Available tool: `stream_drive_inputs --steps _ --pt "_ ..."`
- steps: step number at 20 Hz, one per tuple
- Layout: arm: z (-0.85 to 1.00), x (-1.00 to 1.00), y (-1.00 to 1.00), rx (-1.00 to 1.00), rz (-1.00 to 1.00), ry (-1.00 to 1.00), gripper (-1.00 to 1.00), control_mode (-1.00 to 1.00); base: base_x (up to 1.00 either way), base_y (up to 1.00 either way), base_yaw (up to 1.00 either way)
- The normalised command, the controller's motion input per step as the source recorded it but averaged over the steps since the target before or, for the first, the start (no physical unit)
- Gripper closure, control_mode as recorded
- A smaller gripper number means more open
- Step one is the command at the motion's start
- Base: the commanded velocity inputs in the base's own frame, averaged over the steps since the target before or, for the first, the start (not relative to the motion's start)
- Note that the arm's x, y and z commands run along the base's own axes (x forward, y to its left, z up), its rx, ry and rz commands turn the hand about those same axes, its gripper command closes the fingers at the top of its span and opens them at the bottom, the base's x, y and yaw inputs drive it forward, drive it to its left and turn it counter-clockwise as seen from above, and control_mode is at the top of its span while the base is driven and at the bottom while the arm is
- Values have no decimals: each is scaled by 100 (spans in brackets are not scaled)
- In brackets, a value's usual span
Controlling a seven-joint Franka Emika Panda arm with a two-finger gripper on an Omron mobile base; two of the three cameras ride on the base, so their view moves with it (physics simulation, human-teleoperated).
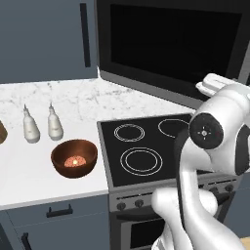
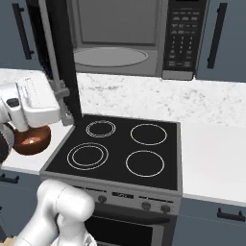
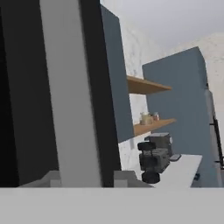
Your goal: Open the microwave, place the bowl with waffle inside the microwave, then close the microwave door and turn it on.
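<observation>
The microwave (image 2: 166, 53) stands open above the back of the stove, its grey cavity and glass turntable (image 2: 109, 56) showing and the keypad (image 2: 185, 36) on its right. The microwave door (image 1: 176, 44) is swung out to the left and appears edge-on as the door (image 2: 61, 53). My gripper (image 2: 64, 104) is at the door's lower edge; in the hand view the gripper (image 3: 87, 178) has its fingers apart on either side of a grey vertical strip on the door (image 3: 65, 87). The reddish-brown bowl (image 1: 74, 157) with the waffle (image 1: 74, 160) rests on the counter left of the stove.
A black stovetop (image 1: 141, 146) with white ring burners lies under the microwave. Two white bottles (image 1: 31, 126) stand on the marble counter (image 1: 29, 180) behind the bowl. My white hand partly covers the bowl (image 2: 32, 139). A coffee machine (image 3: 153, 157) sits far off.
</observation>
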Motion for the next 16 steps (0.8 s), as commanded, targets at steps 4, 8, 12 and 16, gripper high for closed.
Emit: stream_drive_inputs --steps 4,8,12,16 --pt "0 -100 96 -25 -28 -9 -100 -100 0 0 0" --pt "-7 -57 97 -29 -21 1 -100 -100 0 0 0" --pt "-8 0 40 -12 -5 4 -100 -100 0 0 0" --pt "-34 0 3 -1 2 1 -100 -100 0 0 0"
